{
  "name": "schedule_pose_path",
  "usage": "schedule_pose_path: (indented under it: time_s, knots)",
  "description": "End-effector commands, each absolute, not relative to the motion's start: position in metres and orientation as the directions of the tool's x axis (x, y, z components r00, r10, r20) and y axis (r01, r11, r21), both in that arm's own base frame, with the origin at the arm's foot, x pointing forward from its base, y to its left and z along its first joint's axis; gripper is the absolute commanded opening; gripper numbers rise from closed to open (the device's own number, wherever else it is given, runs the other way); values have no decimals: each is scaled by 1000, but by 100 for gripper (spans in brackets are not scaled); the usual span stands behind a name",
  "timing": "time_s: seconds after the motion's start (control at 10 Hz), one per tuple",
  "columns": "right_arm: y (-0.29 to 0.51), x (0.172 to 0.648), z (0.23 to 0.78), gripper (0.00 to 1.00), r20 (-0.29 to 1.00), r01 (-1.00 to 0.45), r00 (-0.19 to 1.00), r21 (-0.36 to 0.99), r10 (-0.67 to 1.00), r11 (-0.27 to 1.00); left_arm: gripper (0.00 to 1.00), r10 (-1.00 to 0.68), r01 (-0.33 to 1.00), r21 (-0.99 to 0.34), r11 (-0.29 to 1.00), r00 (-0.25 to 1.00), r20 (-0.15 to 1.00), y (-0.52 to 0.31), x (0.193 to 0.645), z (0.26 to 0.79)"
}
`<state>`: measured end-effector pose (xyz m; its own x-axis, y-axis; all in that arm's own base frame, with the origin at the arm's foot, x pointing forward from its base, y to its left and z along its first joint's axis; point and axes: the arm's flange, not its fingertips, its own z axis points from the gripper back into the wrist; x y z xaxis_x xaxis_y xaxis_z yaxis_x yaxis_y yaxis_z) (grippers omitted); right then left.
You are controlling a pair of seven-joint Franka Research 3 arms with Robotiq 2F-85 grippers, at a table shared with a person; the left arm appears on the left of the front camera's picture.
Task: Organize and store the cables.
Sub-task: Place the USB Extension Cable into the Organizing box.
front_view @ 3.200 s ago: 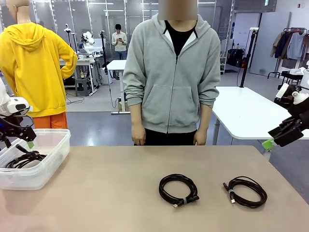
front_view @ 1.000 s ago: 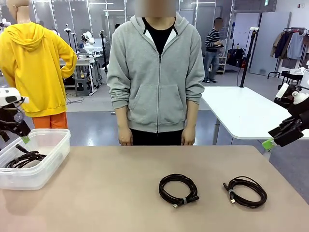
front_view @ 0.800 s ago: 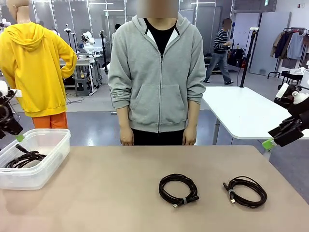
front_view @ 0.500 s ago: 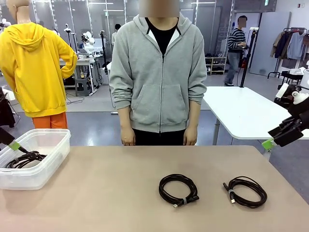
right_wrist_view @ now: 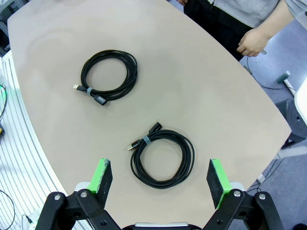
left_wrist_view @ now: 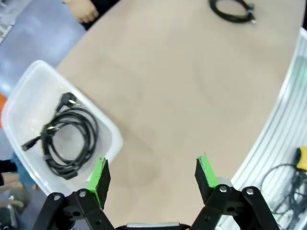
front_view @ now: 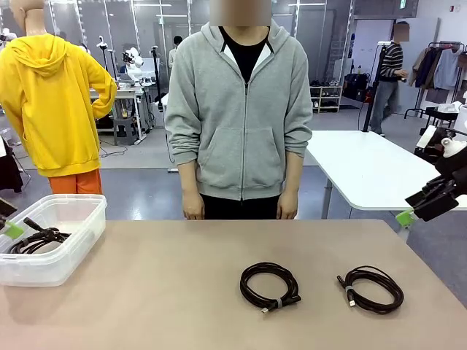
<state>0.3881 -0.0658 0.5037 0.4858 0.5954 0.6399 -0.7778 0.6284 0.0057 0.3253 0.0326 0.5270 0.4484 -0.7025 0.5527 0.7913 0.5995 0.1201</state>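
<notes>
Table (front_view: 182, 292) top is looking smooth and matt, beige, laminate-like, no glare. The bin (front_view: 76, 251) is showing as milky translucent plastic with smooth walls and a slight sheen on the rim. The bin cable (left_wrist_view: 67, 139), middle cable (front_view: 270, 286) and right cable (front_view: 372, 289) are all reading as black rubbery jacket, dull satin. The ties (right_wrist_view: 145, 140) are looking pale grey; cloth or plastic, cannot tell. On the left gripper (left_wrist_view: 152, 172) and right gripper (right_wrist_view: 159, 177), the pads (right_wrist_view: 101, 175) are looking matt green and rubbery. The finger links are showing matt black with small bright metal screws (left_wrist_view: 219, 189). The person's hoodie (front_view: 241, 109) is showing as soft grey knit cloth.
</notes>
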Motion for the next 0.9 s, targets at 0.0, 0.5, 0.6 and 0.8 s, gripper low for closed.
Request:
schedule_pose_path:
  time_s: [0.0, 0.5, 0.6, 0.8]
  knots:
    - [-64, 389, 507, 100, 641, -767, 506, 27, 578, 641, 90, -695, 766, 149, 625, 460, 553, 28, 331, 529]
    - [-32, 394, 504, 100, 552, -842, 419, -61, 721, 536, 90, -695, 766, 149, 625, 460, 553, 28, 331, 529]
    - [3, 403, 501, 100, 510, -888, 360, -70, 782, 454, 90, -695, 766, 149, 625, 460, 553, 28, 331, 529]
    - [62, 417, 483, 100, 424, -922, 312, -79, 850, 378, 90, -695, 766, 149, 625, 460, 553, 28, 331, 529]
